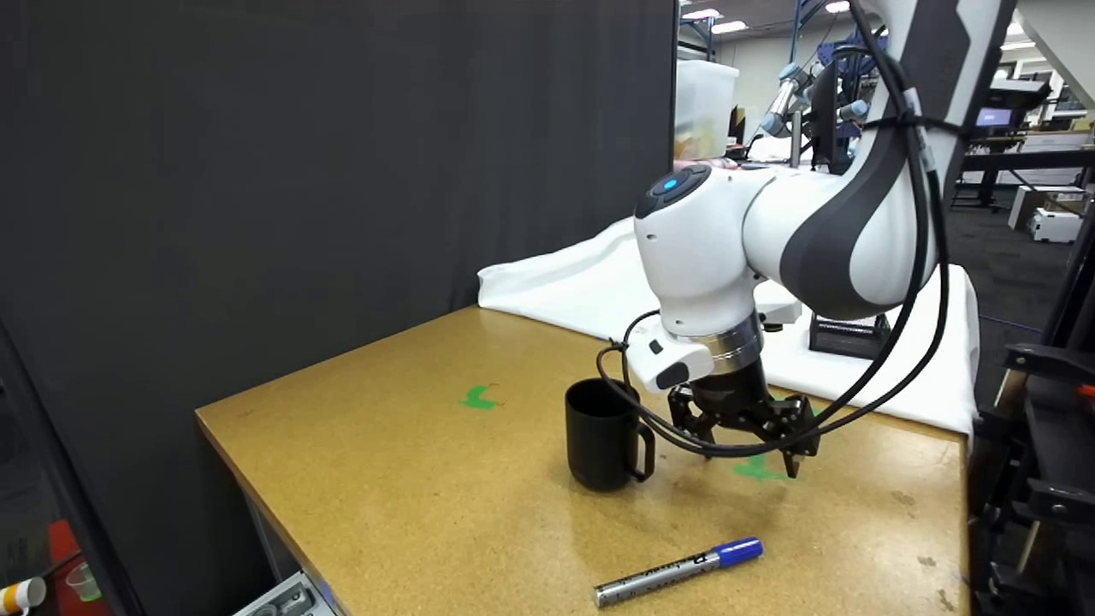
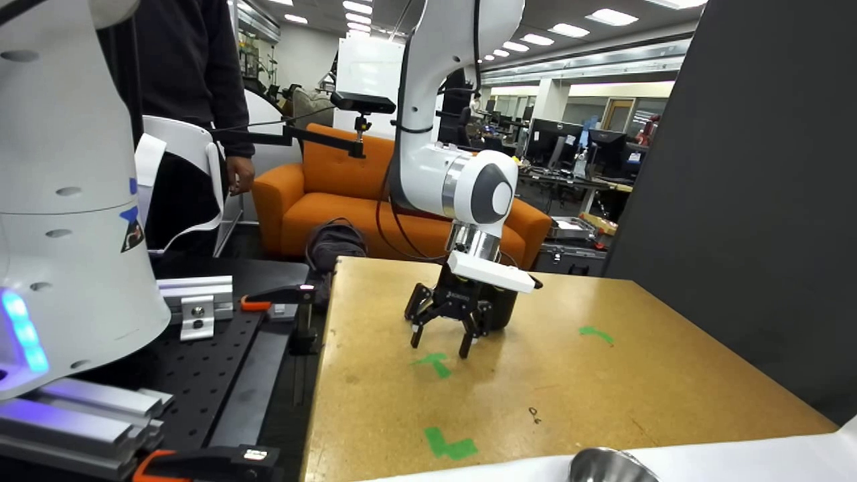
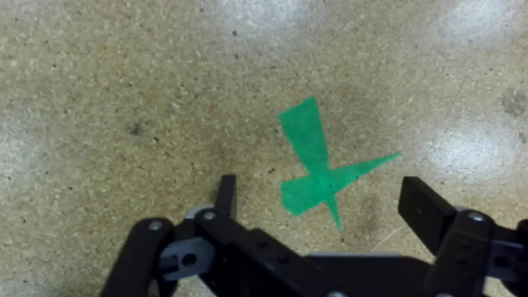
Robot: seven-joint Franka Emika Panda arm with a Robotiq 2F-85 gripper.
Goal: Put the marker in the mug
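The mug [image 1: 599, 441] is black and stands upright on the table, its handle towards the gripper in an exterior view. In an exterior view the mug [image 2: 503, 309] is partly hidden behind the gripper and wrist. The silver marker with a blue end [image 1: 663, 579] lies flat on the table near the mug; it is hidden in an exterior view and out of the wrist view. My gripper [image 1: 749, 464] is open and empty above the table, beside the mug's handle side; it also shows in an exterior view [image 2: 440, 345]. In the wrist view the fingers [image 3: 318, 181] are wide apart with only tabletop between.
Green tape marks [image 3: 321, 181] are on the wooden table [image 1: 411, 479]. A white cloth [image 1: 556, 278] covers one end, with a black mesh box [image 1: 847, 336] on it. A metal bowl [image 2: 610, 466] stands on the cloth. A dark panel [image 1: 342, 171] borders one side. Arm cables loop past the mug.
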